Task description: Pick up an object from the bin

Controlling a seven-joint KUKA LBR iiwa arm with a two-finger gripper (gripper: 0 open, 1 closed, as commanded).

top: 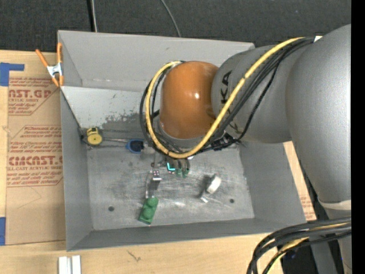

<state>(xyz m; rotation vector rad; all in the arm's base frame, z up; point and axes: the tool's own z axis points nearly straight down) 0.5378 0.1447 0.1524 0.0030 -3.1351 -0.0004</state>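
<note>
Hovering mid-frame over the bin (pixel 80 210), the hand (pixel 164 169) has a green block (pixel 148 210) just below it; open or closed, can't tell.

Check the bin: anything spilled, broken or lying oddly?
Nothing stands out. Four small things lie apart on the bin floor: a yellow disc and a blue disc by the far wall, a green block near the front, a white piece right of it. The gripper hangs mid-bin.

Scuffed matt metal bin (pixel 114 176); glossy smooth orange cover (pixel 185 99).
</note>
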